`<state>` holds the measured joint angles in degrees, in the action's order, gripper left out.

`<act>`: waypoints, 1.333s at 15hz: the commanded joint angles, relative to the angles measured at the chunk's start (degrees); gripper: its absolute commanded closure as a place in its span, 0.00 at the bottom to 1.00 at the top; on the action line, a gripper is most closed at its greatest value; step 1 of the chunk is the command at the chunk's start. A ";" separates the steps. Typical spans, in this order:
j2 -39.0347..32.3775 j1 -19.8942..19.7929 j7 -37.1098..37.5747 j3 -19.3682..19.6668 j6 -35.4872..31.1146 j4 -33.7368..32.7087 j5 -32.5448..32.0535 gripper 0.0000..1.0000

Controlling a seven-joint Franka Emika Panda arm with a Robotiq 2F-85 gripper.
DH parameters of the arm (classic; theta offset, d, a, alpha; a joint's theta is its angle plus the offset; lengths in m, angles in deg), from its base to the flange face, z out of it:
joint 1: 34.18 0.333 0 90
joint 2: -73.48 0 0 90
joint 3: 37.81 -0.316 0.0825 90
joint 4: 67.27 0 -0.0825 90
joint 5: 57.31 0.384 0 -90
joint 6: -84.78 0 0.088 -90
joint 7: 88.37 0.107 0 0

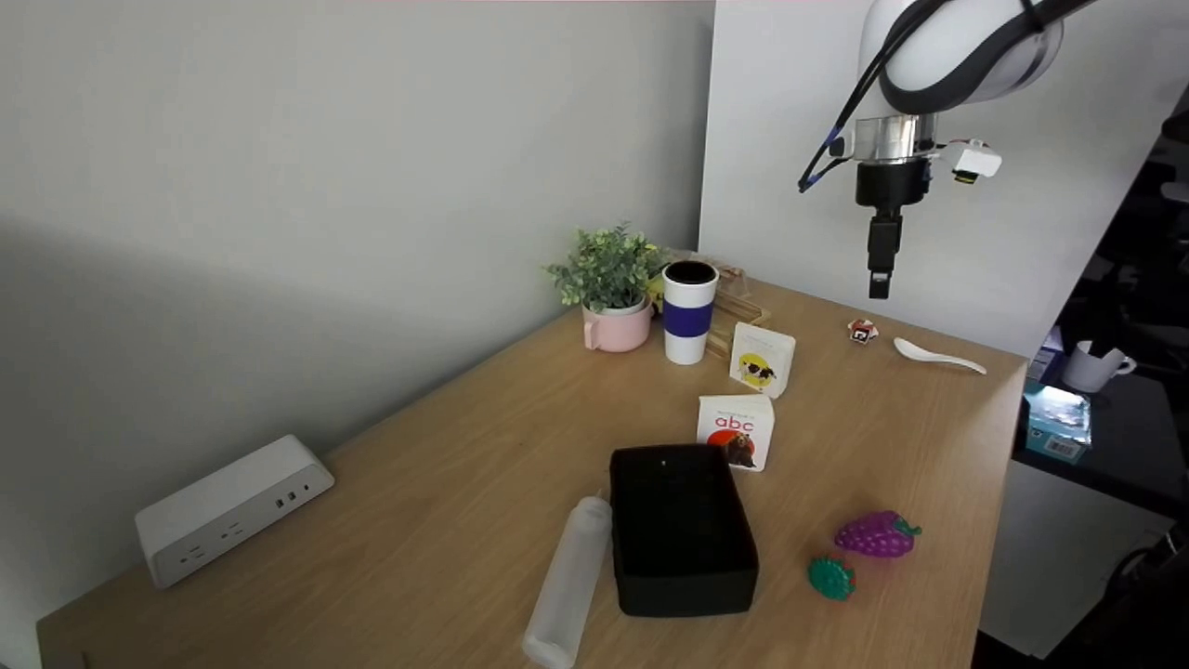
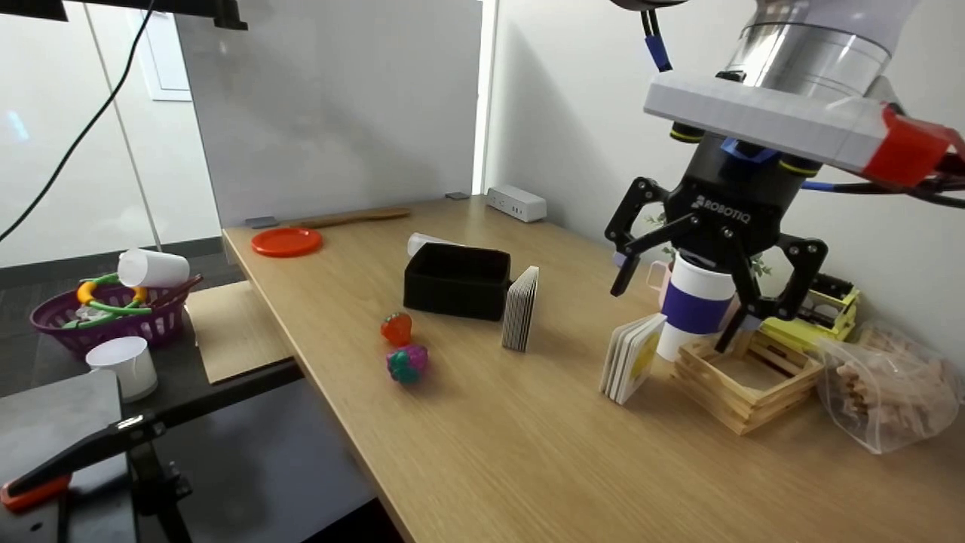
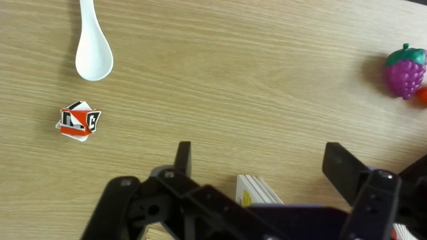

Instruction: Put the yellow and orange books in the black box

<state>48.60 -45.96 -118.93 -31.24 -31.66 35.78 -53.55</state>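
Nearest in an exterior view, a cloudy bottle [image 1: 568, 585] lies on its side on the table [image 1: 464, 520], with its thin tip pointing to the far side. Off to the left, a white plug box [image 1: 232, 506] sits by the wall [image 1: 325, 232]. Much more to the right, at the far side, a pink pot [image 1: 618, 332] holds a green plant [image 1: 602, 269]. The black box [image 1: 685, 590] sits near, just right of the bottle. Far past it, a tall white cup [image 1: 687, 321] with a purple band stands just right of the pot.

Next comes the orange book [image 1: 737, 427]. It stands up on the table by the far right corner of the black box. I cannot tell if they touch. The yellow book [image 1: 762, 360] stands up too, farther off, near the cup. Both are outside the black box.

More to the right and near, a toy strawberry [image 1: 830, 578] lies just beside some purple toy grapes [image 1: 875, 535]. At the far side is a little paper toy [image 1: 862, 332]. The claw [image 1: 879, 286] hangs up high, pointing down, and the wrist view shows it spread wide. Last, a white spoon [image 1: 938, 358] lies at the far right.
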 commanded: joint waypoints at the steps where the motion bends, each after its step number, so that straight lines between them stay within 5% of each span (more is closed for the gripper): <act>1: -1.70 -2.22 -2.13 -2.07 1.76 -3.00 0.88 0.00; 14: -15.39 -1.42 -9.12 -6.49 10.42 -20.24 -0.42 0.00; 20: -19.87 0.66 -1.16 -6.28 6.26 -24.06 -1.35 0.00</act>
<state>30.95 -46.22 -124.32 -37.95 -23.59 14.49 -53.65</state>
